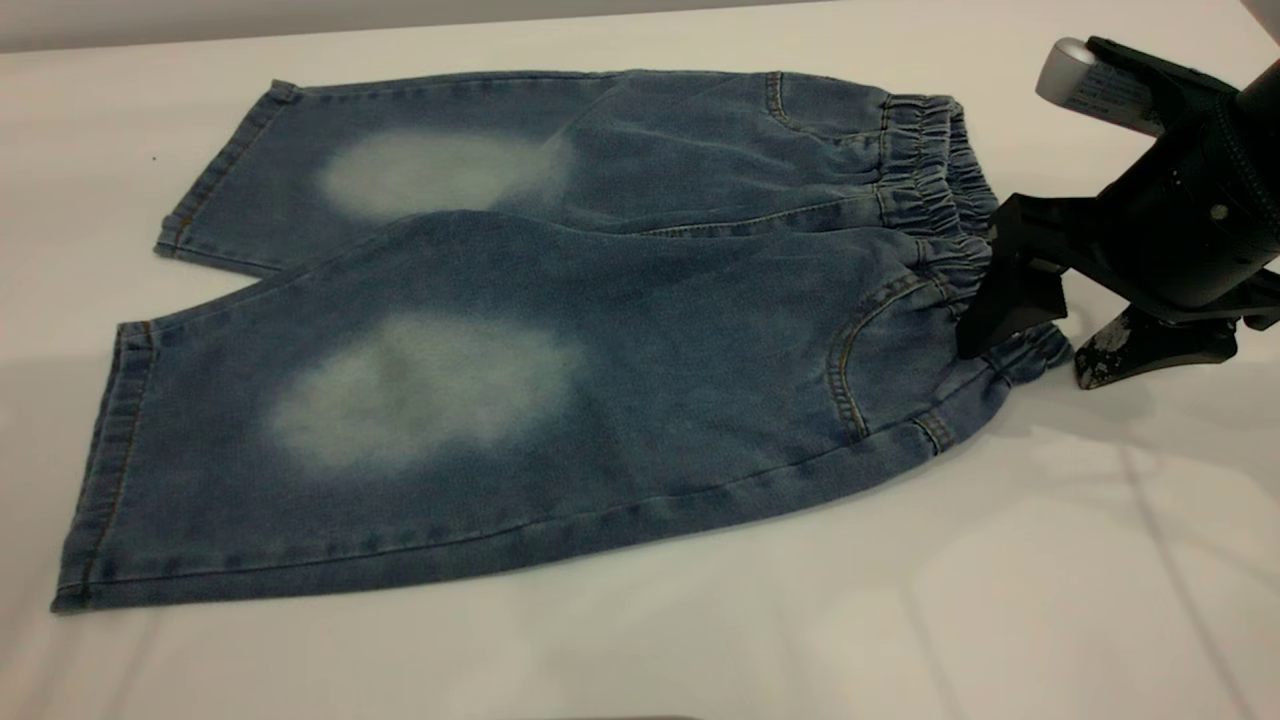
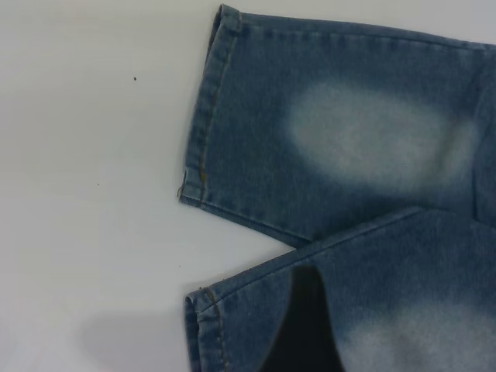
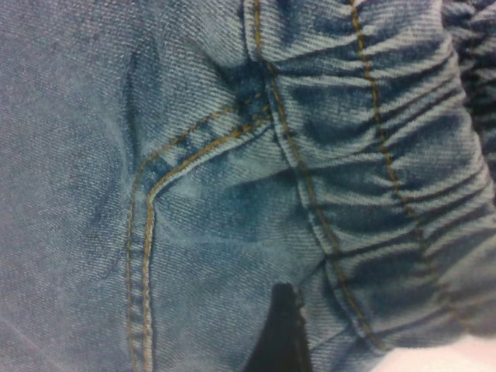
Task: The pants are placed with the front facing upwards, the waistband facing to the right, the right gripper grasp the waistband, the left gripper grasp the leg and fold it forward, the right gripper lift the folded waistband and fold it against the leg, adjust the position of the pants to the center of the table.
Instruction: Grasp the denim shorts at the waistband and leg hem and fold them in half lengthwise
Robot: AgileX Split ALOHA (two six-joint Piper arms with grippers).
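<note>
Blue denim pants [image 1: 520,330] are laid flat and unfolded on the table [image 1: 1050,580], the waistband [image 1: 960,240] is not yet pinched by the right gripper [image 1: 1030,330], while the left gripper's [image 2: 302,333] state cannot be told, so every fold is left

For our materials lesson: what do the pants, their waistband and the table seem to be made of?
The pants: blue denim, judging by the twill weave, tan stitching and faded patches. The waistband: the same denim, probably gathered over elastic, given its close puckers. The table: smooth, pale, faintly reflective; perhaps laminate, hard to tell.
</note>
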